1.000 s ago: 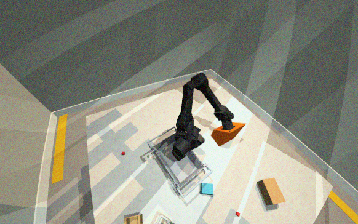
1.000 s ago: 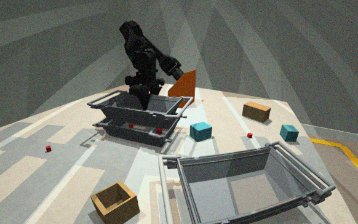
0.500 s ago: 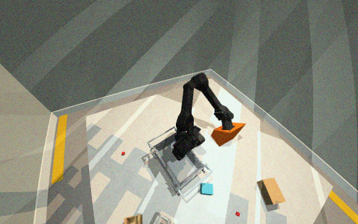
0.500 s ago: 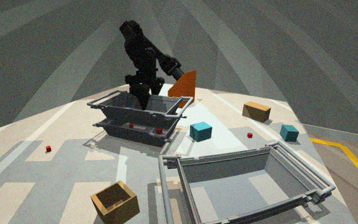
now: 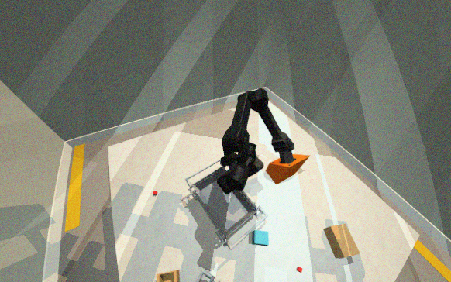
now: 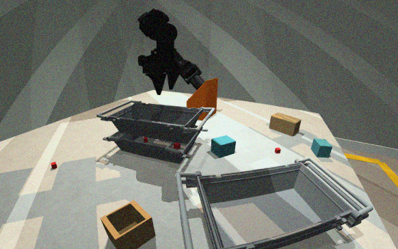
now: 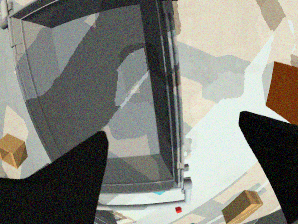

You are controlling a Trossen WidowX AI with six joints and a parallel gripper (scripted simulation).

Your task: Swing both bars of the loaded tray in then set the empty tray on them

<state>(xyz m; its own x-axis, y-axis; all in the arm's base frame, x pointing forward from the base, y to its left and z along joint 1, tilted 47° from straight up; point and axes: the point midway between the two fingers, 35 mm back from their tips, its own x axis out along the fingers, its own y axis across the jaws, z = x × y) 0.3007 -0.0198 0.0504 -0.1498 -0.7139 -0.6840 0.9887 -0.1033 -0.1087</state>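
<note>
A grey see-through tray (image 5: 247,201) (image 6: 147,130) (image 7: 162,125) sits about level on top of the loaded tray (image 6: 143,148). Its own bars stand out over its ends. Red blocks (image 6: 146,139) (image 6: 176,146) show inside the loaded tray, below the upper tray's floor. The position of the loaded tray's bars cannot be made out. My gripper (image 6: 165,90) (image 7: 176,128) is open and empty, above the upper tray's far side and clear of its rim.
Another tray (image 6: 239,191) with no load showing stands at the front right. Also there: an open wooden box (image 5: 168,276) (image 6: 147,224), a teal block (image 5: 260,238) (image 6: 223,146), a brown block (image 5: 342,241) (image 6: 285,124), loose red blocks (image 5: 155,193) (image 5: 299,269) and the orange wedge (image 5: 284,172) (image 6: 205,100) under the arm.
</note>
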